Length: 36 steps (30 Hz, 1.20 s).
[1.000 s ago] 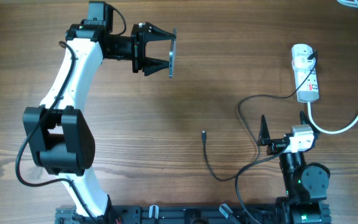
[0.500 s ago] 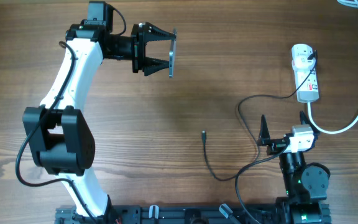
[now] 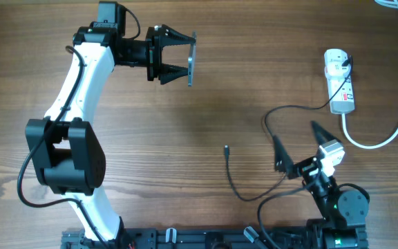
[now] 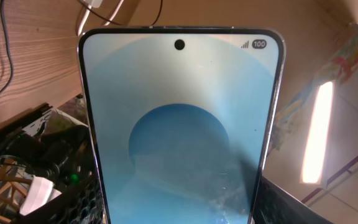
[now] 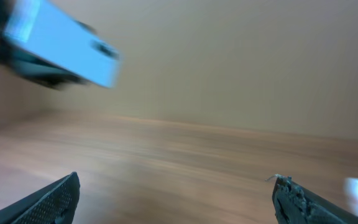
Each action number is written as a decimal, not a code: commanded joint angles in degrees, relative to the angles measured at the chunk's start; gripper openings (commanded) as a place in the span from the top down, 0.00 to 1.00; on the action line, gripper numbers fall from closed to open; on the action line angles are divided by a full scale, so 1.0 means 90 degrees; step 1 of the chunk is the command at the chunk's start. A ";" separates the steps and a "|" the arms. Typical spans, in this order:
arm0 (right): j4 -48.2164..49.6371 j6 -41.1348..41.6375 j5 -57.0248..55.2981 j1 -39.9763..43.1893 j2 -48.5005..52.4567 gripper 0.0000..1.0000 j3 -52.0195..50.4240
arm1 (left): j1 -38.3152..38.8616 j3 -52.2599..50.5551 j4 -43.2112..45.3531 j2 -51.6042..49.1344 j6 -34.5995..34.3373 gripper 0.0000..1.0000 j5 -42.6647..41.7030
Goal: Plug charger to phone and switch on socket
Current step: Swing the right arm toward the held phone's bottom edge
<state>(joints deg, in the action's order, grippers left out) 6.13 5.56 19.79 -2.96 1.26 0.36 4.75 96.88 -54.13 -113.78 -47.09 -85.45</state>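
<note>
My left claw (image 3: 183, 59) at 11 o'clock gripping the phone (image 3: 191, 59) on edge, my right claw (image 3: 296, 135) at 4 o'clock wide open and empty, charger (image 3: 226, 148) tip near centre, socket (image 3: 340, 86) at 2 o'clock.

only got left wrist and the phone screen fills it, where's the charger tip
Observer: The charger tip lies loose on the table, apart from both grippers.
Operator: right gripper got anything
Observer: No, the right gripper is open and empty, to the right of the tip.
Operator: and the socket
Observer: The socket lies on the far right of the table, well away from the phone, which the left gripper holds on edge above the wood.
</note>
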 commanded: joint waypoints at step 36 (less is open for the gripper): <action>-0.5904 0.3320 -0.1763 -0.2708 0.6448 0.00 0.6390 | -0.0012 -0.0015 0.0015 0.0243 -0.0515 0.27 -0.0359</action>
<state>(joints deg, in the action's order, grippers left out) -47.70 27.83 14.02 -25.10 58.13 56.64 4.75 96.88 -53.95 -113.75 -51.37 -85.65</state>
